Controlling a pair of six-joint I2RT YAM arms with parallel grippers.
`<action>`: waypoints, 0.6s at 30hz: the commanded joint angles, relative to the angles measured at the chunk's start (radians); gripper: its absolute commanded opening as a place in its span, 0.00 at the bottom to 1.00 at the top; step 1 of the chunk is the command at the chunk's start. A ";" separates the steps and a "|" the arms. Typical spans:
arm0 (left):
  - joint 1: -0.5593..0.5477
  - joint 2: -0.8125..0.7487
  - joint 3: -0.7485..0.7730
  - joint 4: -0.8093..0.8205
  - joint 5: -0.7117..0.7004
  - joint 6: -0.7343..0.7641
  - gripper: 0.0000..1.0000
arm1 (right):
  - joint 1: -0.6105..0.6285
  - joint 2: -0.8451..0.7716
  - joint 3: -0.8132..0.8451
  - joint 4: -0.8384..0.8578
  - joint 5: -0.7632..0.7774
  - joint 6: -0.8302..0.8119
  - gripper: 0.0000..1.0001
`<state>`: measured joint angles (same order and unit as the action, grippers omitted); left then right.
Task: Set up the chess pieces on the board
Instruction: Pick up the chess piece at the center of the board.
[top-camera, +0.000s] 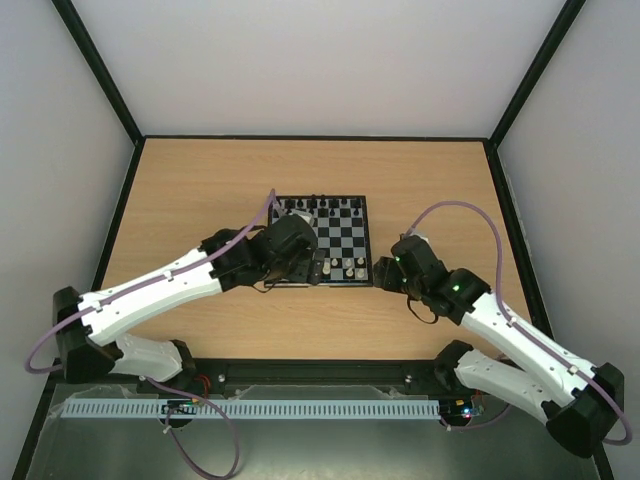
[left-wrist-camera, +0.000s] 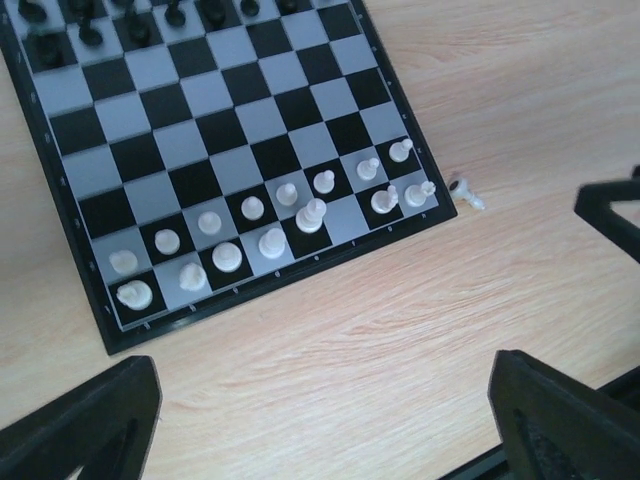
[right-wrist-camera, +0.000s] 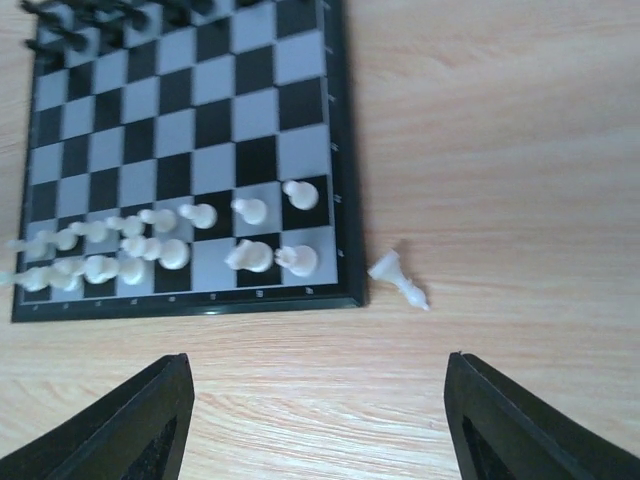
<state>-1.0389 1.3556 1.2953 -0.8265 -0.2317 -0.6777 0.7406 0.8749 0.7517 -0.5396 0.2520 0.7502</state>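
Noted: left gripper (left-wrist-camera: 325, 400) and right gripper (right-wrist-camera: 315, 400) spread, empty. Toppled cream piece (right-wrist-camera: 400, 280) lies beside board (right-wrist-camera: 343, 150); skewed pinch could flick it into set pieces (right-wrist-camera: 250, 255).

bench (top-camera: 200, 180): pale wood-grain, looks like laminate, smooth, low sheen.
board (left-wrist-camera: 205, 140): smooth hard checks in black and pale grey, mild gloss; thin black frame, plastic-looking.
chess pieces (left-wrist-camera: 310, 215): cream-white plastic, smooth, slight shine.
black pieces (left-wrist-camera: 90, 35): dark, glossy plastic look.
left end effector (left-wrist-camera: 325, 375) and right end effector (right-wrist-camera: 318, 370): matt black plastic fingers, faintly grainy.
arm shells (top-camera: 150, 295): smooth white plastic, black joints.
cable (top-camera: 455, 207): smooth purple sheath.
walls (top-camera: 320, 60): matt white.
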 joint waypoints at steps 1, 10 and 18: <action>0.016 -0.062 -0.052 0.069 0.020 0.033 0.98 | -0.086 -0.007 -0.104 0.090 -0.098 0.068 0.68; 0.060 -0.140 -0.129 0.133 0.084 0.077 0.99 | -0.147 0.115 -0.268 0.222 -0.127 0.107 0.47; 0.110 -0.179 -0.179 0.162 0.124 0.101 1.00 | -0.147 0.230 -0.253 0.247 -0.039 0.057 0.38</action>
<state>-0.9447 1.2026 1.1355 -0.6956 -0.1333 -0.6010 0.5968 1.0599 0.4896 -0.3119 0.1551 0.8326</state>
